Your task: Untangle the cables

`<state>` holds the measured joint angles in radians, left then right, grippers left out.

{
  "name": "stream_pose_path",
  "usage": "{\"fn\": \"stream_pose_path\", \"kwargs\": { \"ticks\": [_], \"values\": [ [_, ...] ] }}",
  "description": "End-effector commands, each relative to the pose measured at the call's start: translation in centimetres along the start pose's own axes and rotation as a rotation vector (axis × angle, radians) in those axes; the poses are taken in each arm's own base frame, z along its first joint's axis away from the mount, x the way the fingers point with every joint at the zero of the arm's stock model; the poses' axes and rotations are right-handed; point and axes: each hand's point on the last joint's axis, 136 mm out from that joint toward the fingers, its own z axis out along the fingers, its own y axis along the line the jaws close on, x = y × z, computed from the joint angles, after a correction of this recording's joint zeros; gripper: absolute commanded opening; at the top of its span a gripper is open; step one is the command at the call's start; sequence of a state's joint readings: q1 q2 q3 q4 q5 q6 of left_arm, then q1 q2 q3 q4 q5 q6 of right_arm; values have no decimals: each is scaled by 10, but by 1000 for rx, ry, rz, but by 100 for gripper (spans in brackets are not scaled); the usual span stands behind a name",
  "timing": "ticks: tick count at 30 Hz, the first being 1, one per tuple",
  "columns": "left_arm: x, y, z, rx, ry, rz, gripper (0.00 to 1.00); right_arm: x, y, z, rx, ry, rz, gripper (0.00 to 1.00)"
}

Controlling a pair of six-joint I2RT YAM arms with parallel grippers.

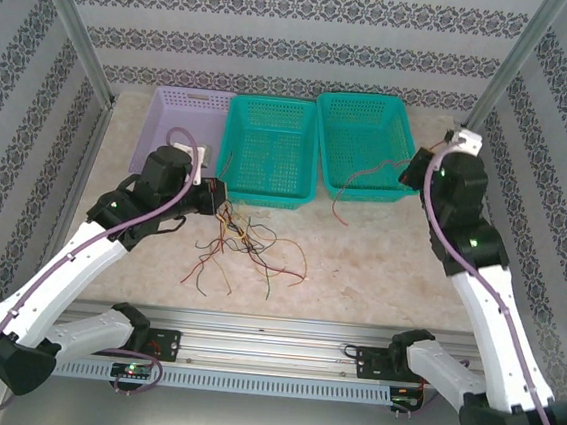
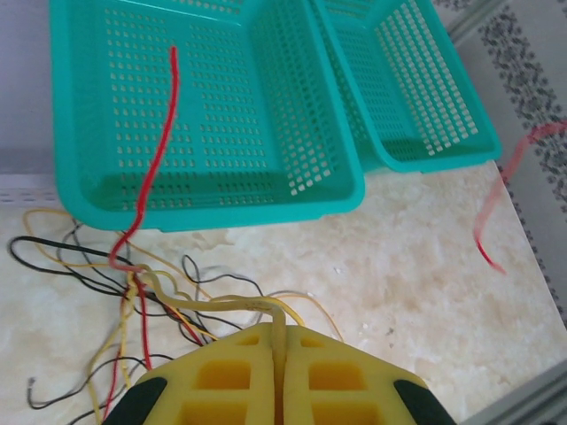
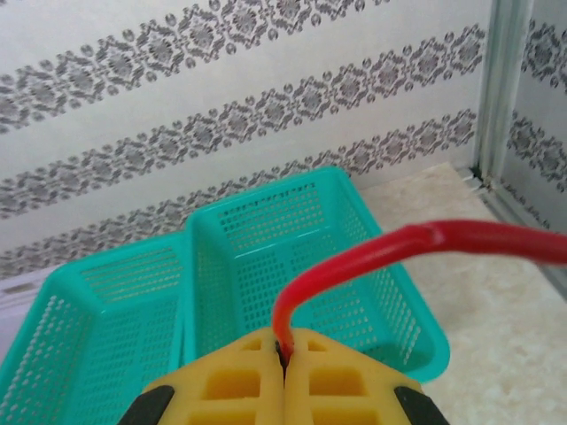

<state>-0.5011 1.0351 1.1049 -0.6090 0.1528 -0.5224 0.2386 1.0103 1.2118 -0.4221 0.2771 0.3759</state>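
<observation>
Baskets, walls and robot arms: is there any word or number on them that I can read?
None: there is no readable word, number or brand anywhere.
Teal baskets and lilac basket: plain plastic, no label.
Wallpaper: only a floral pattern, no letters.
Arm bases: any marks there are too small to read.

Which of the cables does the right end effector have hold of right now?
The red cable, pinched in the right end effector; the left end effector clamps a yellow cable instead.
</observation>
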Motion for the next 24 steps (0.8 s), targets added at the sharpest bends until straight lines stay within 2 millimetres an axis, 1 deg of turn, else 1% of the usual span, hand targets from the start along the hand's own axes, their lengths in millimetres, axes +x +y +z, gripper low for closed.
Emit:
{"fn": "stream_pose_path", "kwargs": {
  "ticks": [1,4,7,9,12,14,19,21,24],
  "values": [
    [-2,-14,3,39,-33,50,0,-22,-1,17,82,-32,-64,0],
    [3,-21,5,59,-37,60,0,-33,3,43,128,-28,-88,0],
    [10,-29,8,83,-33,67,0,-38,10,71,146,-18,-118,0],
    [15,-32,10,81,-28,81,0,-41,9,89,188,-15,-149,0],
    [21,-38,11,91,-28,100,0,-39,3,121,247,14,-179,0],
    [24,-44,11,103,-26,112,0,-31,2,147,269,48,-205,0],
    [26,-52,8,117,-37,131,0,-5,6,201,299,145,-290,0],
    [27,-55,7,126,-42,132,0,8,6,219,314,194,-312,0],
    [29,-59,5,138,-47,134,0,34,10,241,299,265,-328,0]
  ]
}}
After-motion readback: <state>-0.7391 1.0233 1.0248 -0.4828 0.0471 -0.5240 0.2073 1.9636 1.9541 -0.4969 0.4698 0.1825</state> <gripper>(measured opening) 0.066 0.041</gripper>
